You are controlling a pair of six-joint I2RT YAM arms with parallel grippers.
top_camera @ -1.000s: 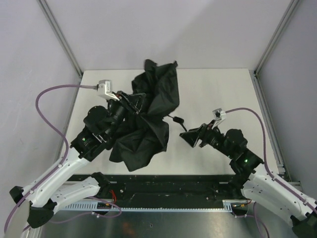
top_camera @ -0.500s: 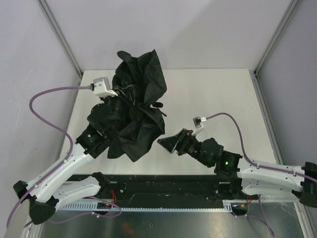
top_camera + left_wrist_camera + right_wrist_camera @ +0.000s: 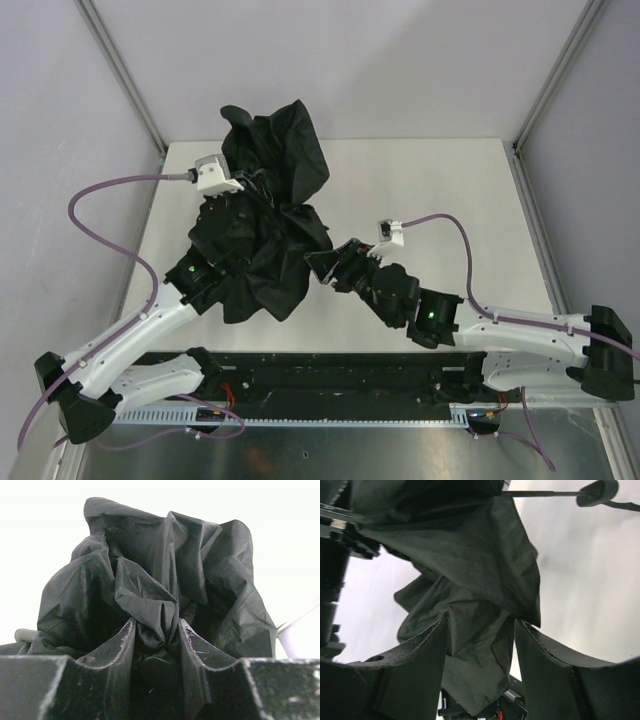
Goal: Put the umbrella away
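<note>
Nearest, the right jaws sit just right of the middle of the counter point(image 3: 440, 180). They're apart, with a loose flap of the umbrella point(image 3: 265, 240) hanging between them, not pinched as far as I can see. The umbrella is a crumpled black bundle held up over the counter's left half. The left jaws are clamped on a bunched fold of canopy, and the rest puffs up toward the far edge.

Even diffuse light, soft shadows, wrist backgrounds blown white, umbrella point(image 3: 150, 570) folds murky
</note>
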